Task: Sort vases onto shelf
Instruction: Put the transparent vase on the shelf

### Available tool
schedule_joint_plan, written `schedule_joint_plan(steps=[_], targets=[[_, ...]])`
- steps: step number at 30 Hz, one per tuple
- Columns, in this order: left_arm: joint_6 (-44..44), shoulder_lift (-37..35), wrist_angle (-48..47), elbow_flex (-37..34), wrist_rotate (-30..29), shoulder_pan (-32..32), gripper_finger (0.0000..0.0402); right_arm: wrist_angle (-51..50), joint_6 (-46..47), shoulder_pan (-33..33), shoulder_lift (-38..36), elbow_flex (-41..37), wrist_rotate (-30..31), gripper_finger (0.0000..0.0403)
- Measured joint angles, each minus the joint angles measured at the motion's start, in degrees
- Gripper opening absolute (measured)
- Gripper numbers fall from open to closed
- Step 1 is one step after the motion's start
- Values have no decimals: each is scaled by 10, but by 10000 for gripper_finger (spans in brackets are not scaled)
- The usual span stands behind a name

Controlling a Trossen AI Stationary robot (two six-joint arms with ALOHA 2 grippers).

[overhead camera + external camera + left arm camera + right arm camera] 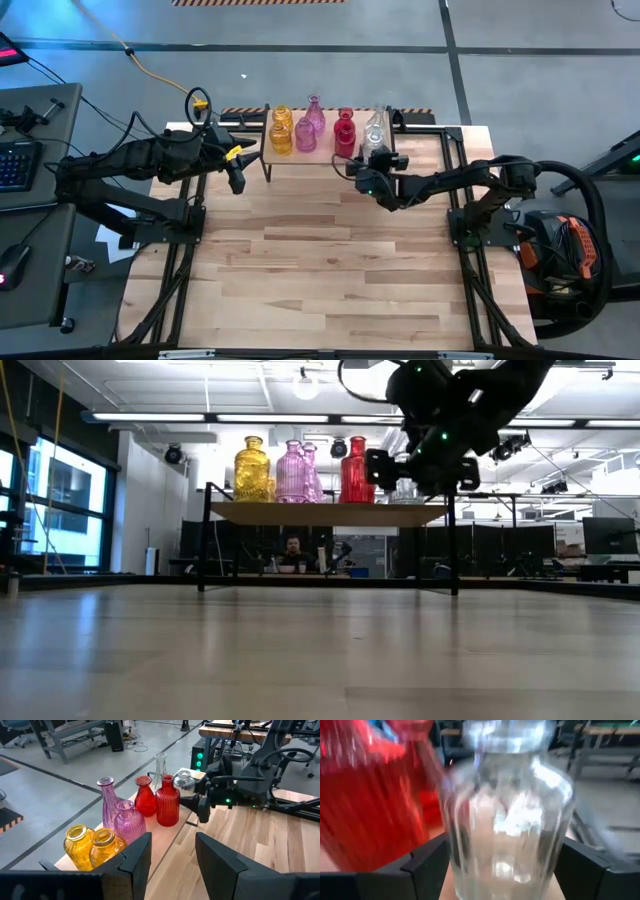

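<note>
From above, a pale butcher-block table (320, 260) sits on a grey concrete floor (520, 70) with a desk and keyboard (18, 165) off to the left; the shelf (330, 158) stands along the table's far edge, its long side running left to right, and the vases (325, 130) stand in a row on it — yellow, pink, red, then clear. The left gripper (237, 170) waits just off the shelf's left end, while the right gripper (373, 170) sits at the shelf's right end, right beside a clear vase (375, 128). In the low view the table runs level toward an open workshop with ceiling strip lights (150, 417), and a person (292, 550) shows far behind under the shelf (325, 513); the vases (300, 470) all stand upright, necks up, and the right arm (440, 420) hangs over the shelf's right end. The left wrist view shows the left gripper (172, 855) with its fingers apart and nothing between them, looking along the shelf at 2 yellow (92, 845), 2 pink (120, 815), 2 red (160, 800) and 2 clear vases (172, 772). In the right wrist view the clear vase (507, 820) stands upright between the right gripper's (502, 870) spread fingers (427, 865) — whether they touch the glass I cannot tell — with a red vase (370, 805) just beside it.
</note>
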Motion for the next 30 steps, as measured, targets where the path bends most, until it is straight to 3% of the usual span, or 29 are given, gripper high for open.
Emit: schedule_joint_plan(steps=[5, 30], targets=[[5, 0, 0, 0, 0, 0, 145, 2, 3, -15, 0, 0, -56, 300], [4, 0, 0, 0, 0, 0, 145, 4, -36, -8, -41, 1, -17, 303]])
